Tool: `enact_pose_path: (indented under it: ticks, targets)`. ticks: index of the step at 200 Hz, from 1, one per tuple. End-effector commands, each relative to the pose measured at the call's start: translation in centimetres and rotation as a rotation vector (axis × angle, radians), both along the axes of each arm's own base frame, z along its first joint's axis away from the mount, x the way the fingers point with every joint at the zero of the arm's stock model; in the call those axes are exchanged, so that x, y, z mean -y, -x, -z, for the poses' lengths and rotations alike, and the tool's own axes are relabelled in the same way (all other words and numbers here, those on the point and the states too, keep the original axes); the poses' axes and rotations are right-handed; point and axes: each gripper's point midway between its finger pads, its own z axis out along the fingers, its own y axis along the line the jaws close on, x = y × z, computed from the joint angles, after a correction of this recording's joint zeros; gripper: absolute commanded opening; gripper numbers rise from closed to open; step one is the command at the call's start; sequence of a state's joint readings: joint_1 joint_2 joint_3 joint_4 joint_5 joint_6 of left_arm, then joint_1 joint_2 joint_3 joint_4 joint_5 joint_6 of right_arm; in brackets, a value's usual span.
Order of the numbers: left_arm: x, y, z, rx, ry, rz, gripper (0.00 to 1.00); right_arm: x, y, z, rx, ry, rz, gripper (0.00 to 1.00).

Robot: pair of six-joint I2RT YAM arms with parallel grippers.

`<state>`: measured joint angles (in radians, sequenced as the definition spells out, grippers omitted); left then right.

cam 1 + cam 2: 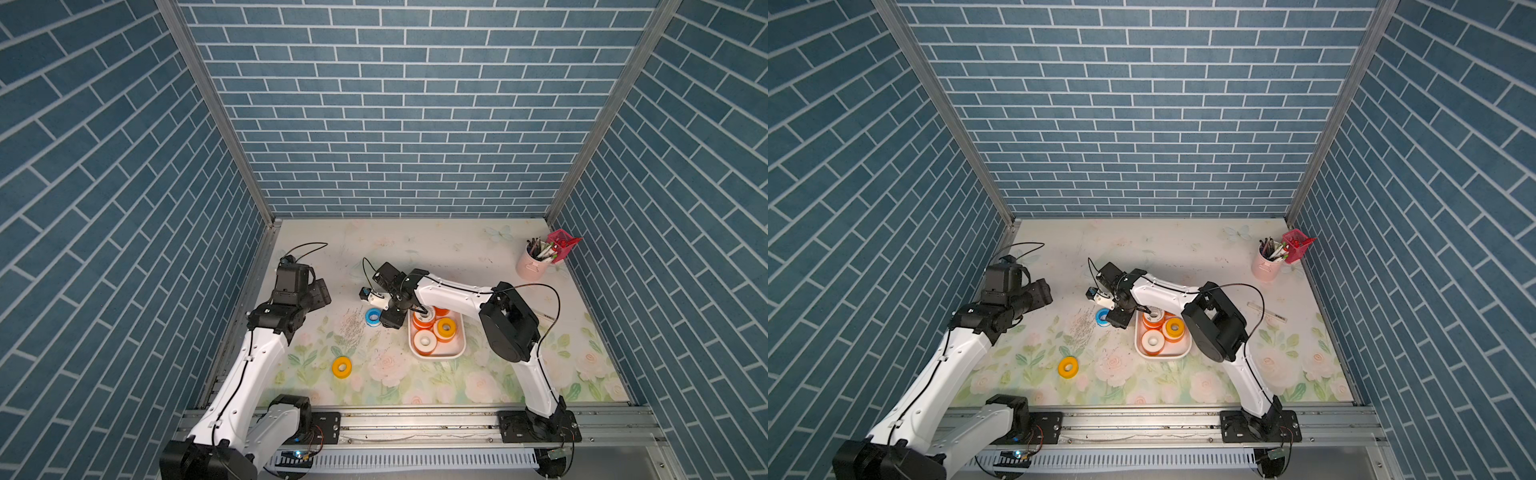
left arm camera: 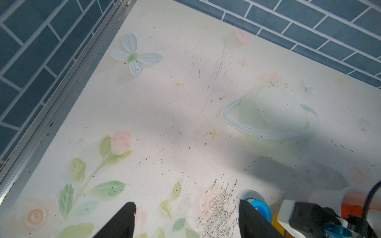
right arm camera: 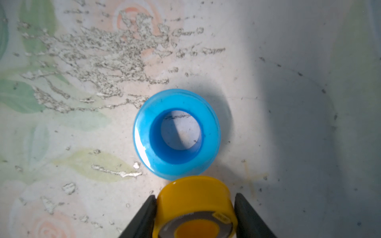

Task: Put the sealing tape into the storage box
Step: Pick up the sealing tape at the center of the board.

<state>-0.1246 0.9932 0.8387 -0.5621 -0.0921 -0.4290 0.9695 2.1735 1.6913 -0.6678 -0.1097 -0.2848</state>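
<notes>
Several tape rolls (image 1: 424, 340) already sit in the storage box (image 1: 436, 355). Three more are still out. The right claw (image 3: 194, 196) squeezes a yellow roll (image 3: 195, 188) just left of the box, beside a blue roll (image 3: 177, 134) lying on the tabletop (image 1: 449, 249). A loose yellow roll (image 1: 341, 366) waits nearer, to the left. The left claw (image 2: 185, 218) is wide and empty, far off on the left.

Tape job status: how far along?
Done: at least three rolls lie in the box. In hand: the right gripper has its fingers against both sides of a yellow roll beside the blue roll. Left: that one, the blue roll and a second yellow roll on the table. The left gripper is open and empty.
</notes>
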Motion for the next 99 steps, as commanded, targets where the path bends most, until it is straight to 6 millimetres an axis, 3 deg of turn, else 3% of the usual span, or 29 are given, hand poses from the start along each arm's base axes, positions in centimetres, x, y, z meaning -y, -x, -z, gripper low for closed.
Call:
enact_pose_path:
  ticks: [1,43,99]
  targets:
    - [-0.1,0.0,0.2,0.0,-0.01,0.006,0.82,0.1,0.2,-0.5,-0.018,0.006,0.015,0.45]
    - [-0.2,0.0,0.2,-0.001,-0.009,0.004,0.81,-0.8,0.1,-3.1,0.0,-0.07,0.028,0.45]
    - [-0.1,0.0,0.2,0.001,-0.008,0.006,0.82,-1.0,-0.6,-9.7,0.073,-0.233,0.128,0.45]
